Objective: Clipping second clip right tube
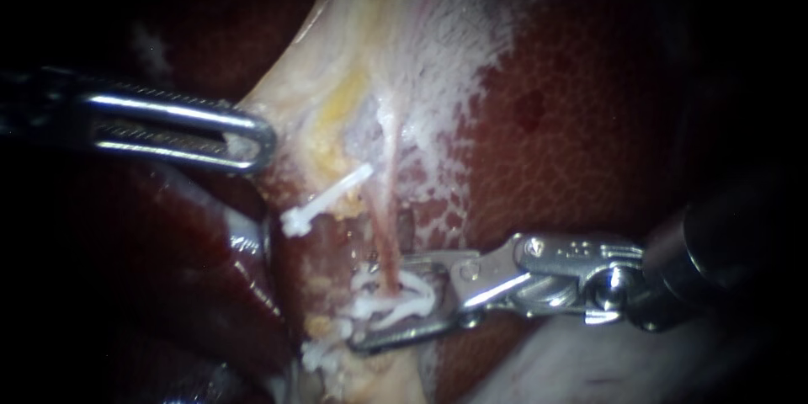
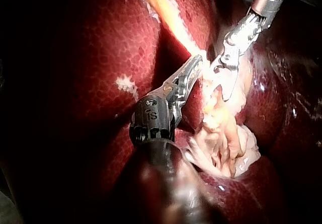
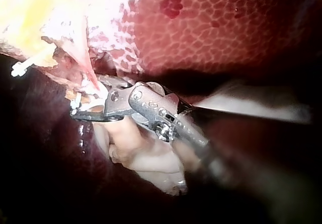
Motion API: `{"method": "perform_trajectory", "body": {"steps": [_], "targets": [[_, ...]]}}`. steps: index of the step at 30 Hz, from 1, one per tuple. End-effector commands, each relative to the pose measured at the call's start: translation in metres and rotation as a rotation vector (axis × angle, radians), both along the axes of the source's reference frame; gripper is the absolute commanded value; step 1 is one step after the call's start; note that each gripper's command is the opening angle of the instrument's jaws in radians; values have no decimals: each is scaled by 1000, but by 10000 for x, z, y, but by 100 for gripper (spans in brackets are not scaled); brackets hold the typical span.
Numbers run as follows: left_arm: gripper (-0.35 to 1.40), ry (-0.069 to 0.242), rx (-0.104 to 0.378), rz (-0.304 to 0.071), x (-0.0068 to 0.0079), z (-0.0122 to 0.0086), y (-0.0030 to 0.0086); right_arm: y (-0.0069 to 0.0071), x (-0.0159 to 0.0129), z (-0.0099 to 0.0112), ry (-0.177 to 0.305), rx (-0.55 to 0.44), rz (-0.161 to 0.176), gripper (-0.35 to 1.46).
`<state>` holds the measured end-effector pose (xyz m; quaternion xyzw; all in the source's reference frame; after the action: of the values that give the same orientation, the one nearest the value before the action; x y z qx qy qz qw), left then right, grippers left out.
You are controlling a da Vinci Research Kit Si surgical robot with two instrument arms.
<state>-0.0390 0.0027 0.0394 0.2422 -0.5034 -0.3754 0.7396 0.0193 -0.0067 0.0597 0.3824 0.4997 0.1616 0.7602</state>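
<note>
Close up, the dark red liver (image 1: 572, 143) fills the endoscope view, with a sheet of pale tissue (image 1: 379, 50) running from 12 o'clock down towards the centre. My left instrument (image 1: 252, 139) comes in from 9 o'clock, and its jaws are pressed together, pinching the edge of that pale tissue. My right instrument (image 1: 404, 303) comes in from 4 o'clock and reaches to about 6 o'clock. Its jaws stand either side of a thin pinkish tube (image 1: 383, 236) that runs down the middle of the view, and between them they grip a white clip (image 1: 396, 299) set across the tube. A second white clip (image 1: 324, 198) sits just left of centre, up towards 10 o'clock from the jaws. More white clip pieces (image 1: 324, 355) lie near 7 o'clock, just beside the lower jaw's tip.
</note>
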Motion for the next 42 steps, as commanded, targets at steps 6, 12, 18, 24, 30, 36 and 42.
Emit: {"method": "perform_trajectory", "body": {"steps": [6,12,18,24,30,36,42], "targets": [[-33,0,0,0,0,0,0,1,-2,0,24,4,-47,44],[-33,0,0,1,0,1,0,6,-4,5,18,-7,-31,39],[-33,0,0,1,0,1,-1,12,-10,13,1,7,-8,15],[-33,0,0,0,0,1,0,19,-20,22,-40,0,77,-35],[-33,0,0,0,0,1,-1,23,-27,27,-55,-1,113,-35],[-33,0,-1,0,0,1,-1,21,-27,26,-56,-2,114,-35],[-33,0,-1,0,0,1,-1,20,-27,27,-56,-2,114,-35]]}}
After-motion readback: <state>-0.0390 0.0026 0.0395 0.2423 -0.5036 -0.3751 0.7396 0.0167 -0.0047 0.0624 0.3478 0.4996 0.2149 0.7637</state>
